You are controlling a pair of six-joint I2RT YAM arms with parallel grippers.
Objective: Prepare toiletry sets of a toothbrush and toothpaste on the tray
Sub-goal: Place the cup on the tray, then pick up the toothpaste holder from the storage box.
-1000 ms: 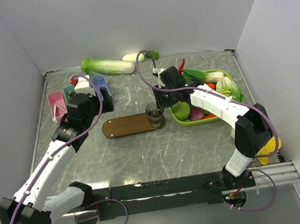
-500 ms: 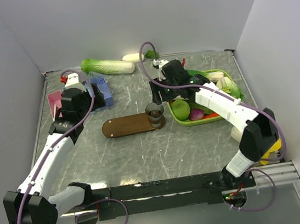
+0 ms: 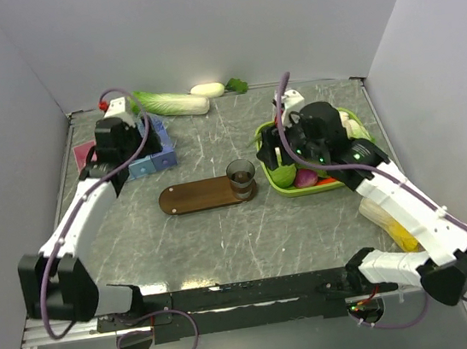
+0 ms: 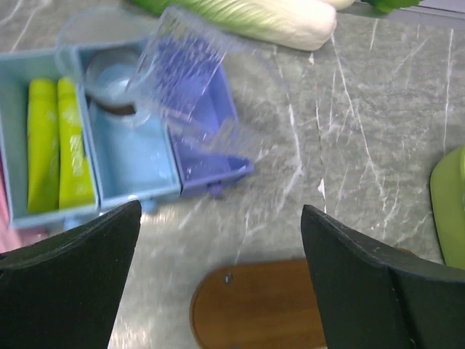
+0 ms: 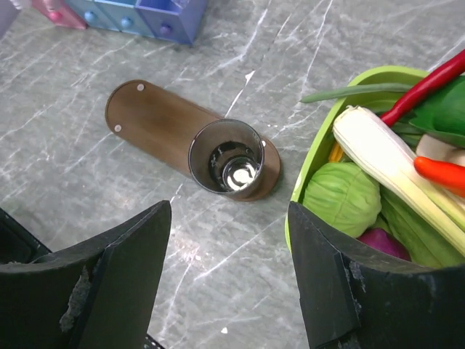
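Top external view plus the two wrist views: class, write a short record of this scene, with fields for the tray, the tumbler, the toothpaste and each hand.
tray: dark wooden oval, flat on the table
tumbler: upright on the tray's right end in the top view, nothing inside
toothpaste: two green tubes side by side in one compartment of the blue box
left hand: open, empty, above the blue box
right hand: open, empty, near the tumbler, not touching it
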